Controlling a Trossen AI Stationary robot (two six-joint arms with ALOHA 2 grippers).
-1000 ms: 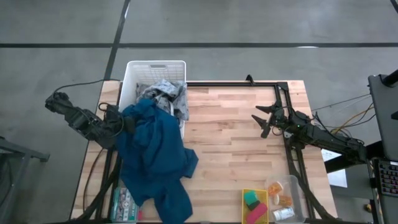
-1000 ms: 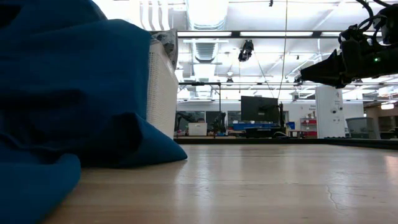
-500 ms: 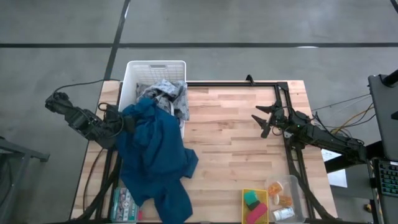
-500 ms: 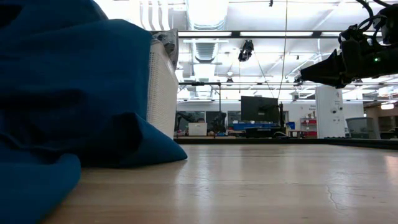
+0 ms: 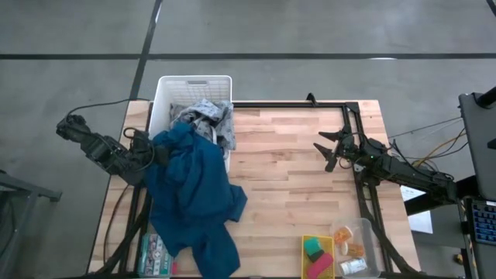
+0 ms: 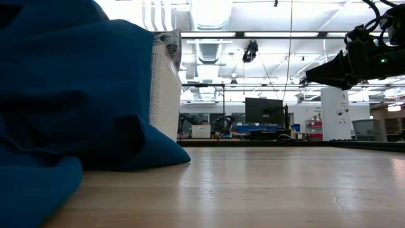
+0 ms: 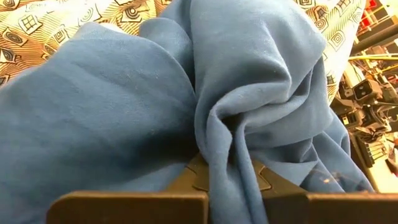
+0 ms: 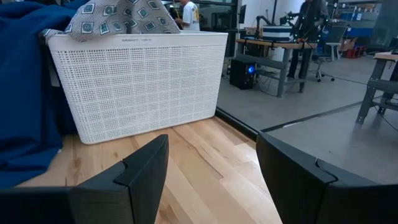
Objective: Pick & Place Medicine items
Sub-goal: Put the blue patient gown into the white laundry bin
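At the near right corner of the surface (image 5: 287, 178), a clear tray (image 5: 366, 232) is holding the medicine items: a white carton (image 5: 353, 266) at its near end and a few orange pieces (image 5: 349, 242) just beyond it. A yellow bin (image 5: 317, 242) with green and pink blocks is sitting just left of it. Judging by this, the items look already placed, unless they are yet to be picked out; nothing medical is lying loose on the bare wood.

Farther back on the right, the right end effector (image 5: 332, 149) is hovering over the wood with its jaws standing wide and nothing between them.

At the left, the left end effector (image 7: 227, 177) is pinching narrow on a blue cloth (image 5: 190, 194), which is spilling from the white basket (image 5: 164, 97) at the far left.
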